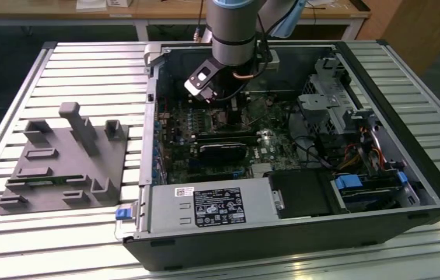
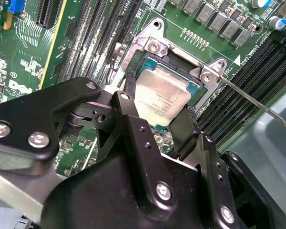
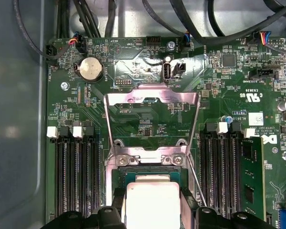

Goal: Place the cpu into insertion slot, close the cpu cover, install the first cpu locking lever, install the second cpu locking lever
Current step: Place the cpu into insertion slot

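The cpu, a pale silvery square, sits between the two black fingers of my gripper, which is shut on its opposite edges. It hangs directly over the insertion slot in the green board, level with it or just above; I cannot tell whether it is seated. In the first wrist view the cpu and gripper lie at the slot, and the cpu cover is swung open, standing upright beyond. A thin wire locking lever stands away from the socket. In the exterior view the gripper is deep inside the computer case.
Long black memory slots flank the socket on both sides, one holding a module. Black cables run along the case wall. A power supply and drive cage crowd the case. A grey fixture stands on the slatted table.
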